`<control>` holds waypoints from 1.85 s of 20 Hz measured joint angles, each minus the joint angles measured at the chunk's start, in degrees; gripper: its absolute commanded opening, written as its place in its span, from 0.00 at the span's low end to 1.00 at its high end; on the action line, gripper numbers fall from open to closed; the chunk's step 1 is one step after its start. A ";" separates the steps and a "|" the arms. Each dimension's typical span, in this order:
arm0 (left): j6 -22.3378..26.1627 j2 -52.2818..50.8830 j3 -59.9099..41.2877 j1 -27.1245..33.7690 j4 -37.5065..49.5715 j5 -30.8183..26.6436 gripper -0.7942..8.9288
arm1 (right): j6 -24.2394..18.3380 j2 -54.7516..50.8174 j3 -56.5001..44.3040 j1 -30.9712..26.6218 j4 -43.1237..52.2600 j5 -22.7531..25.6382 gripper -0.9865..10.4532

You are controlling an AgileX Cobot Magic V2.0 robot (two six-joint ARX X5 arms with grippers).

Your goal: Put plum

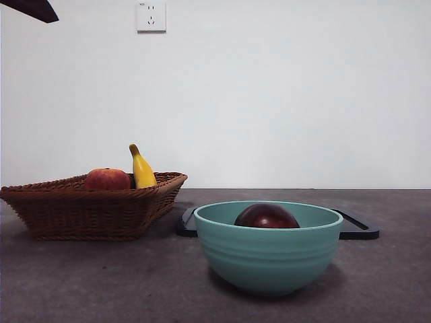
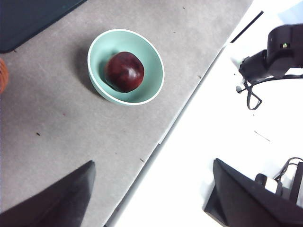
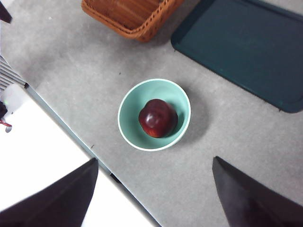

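The dark maroon plum (image 1: 267,217) lies inside the teal bowl (image 1: 269,259) at the table's front centre; it shows as the plum (image 2: 124,71) in the bowl (image 2: 154,90) from the left wrist and as the plum (image 3: 157,117) in the bowl (image 3: 127,128) from the right wrist. My left gripper (image 2: 154,198) hangs high above the table edge, open and holding nothing. High up and away from the bowl, my right gripper (image 3: 156,194) is open and empty too. Only a black tip (image 1: 32,9) of an arm shows in the front view.
A wicker basket (image 1: 81,210) at the left holds a red-orange fruit (image 1: 107,179) and a yellow banana (image 1: 141,168). A dark tray (image 1: 357,227) lies flat behind the bowl. The table's edge (image 2: 184,113) runs near the bowl.
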 measured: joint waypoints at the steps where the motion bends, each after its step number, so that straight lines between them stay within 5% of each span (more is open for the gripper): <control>1: 0.17 0.00 0.00 0.00 0.04 0.00 0.49 | 0.00 0.55 0.00 0.00 0.00 0.00 0.42; 8: 0.72 0.00 0.00 0.00 0.22 0.02 0.49 | 1.18 2.62 -4.35 0.55 3.48 -0.44 0.42; 14: 0.96 0.00 0.00 0.00 0.50 0.02 0.49 | 11.13 5.49 -20.65 4.85 25.16 -0.20 0.41; 18: 0.98 0.00 0.00 0.00 0.68 0.02 0.49 | 14.47 11.17 -23.74 7.58 33.35 4.07 0.41; 28: 1.01 0.00 0.00 0.00 0.70 0.02 0.49 | 15.17 27.26 -23.74 11.76 44.50 9.49 0.24; 37: 1.01 0.00 0.00 0.00 0.70 0.02 0.49 | 15.19 29.44 -23.76 13.46 47.01 11.63 0.10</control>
